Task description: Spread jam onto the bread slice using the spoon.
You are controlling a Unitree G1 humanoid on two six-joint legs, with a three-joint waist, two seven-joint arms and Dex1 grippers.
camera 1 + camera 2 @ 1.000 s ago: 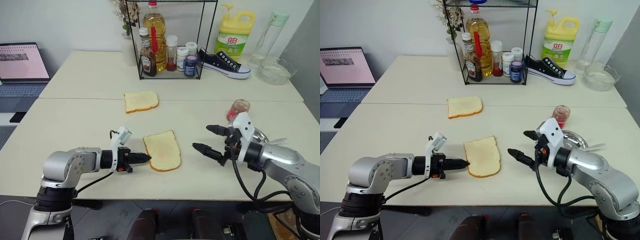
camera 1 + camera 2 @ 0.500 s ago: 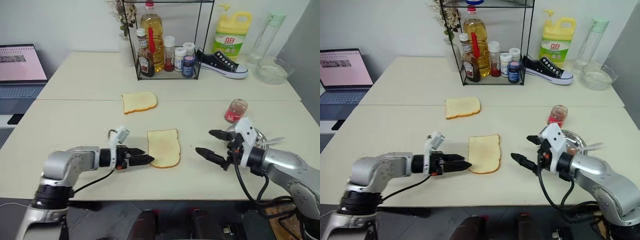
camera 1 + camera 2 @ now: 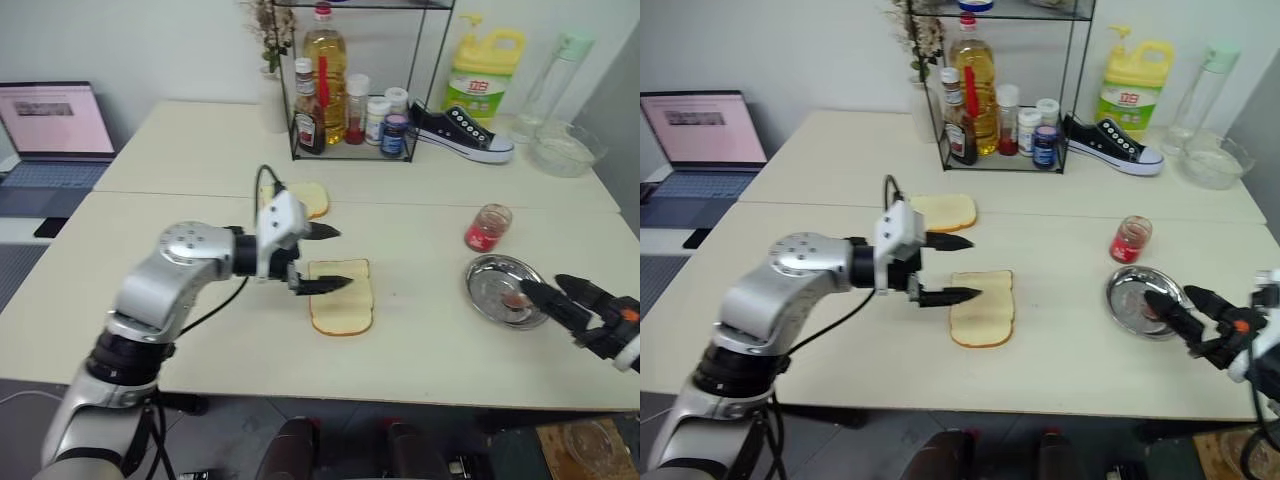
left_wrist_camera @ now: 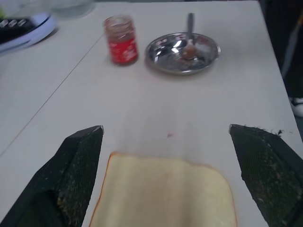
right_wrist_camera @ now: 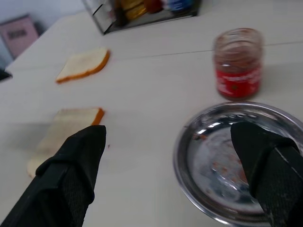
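Left eye view, two bread slices (image 3: 341, 309) (image 3: 312, 198), one jam jar (image 3: 487, 227), one spoon (image 4: 190, 34)

Head stereo pair looks forward and down from above the near table (image 3: 200, 340) edge, taking in the whole top to the rack (image 3: 355, 80) at the back wall; the two eyes share almost the same scene (slight sideways offset). Left wrist camera sits low and close over the bread (image 4: 163, 194), facing across the table to the jar (image 4: 121, 39) and dish (image 4: 163, 52). Right wrist camera, close above the dish (image 5: 189, 156), faces the rack and shares bread, jar and dish with it.
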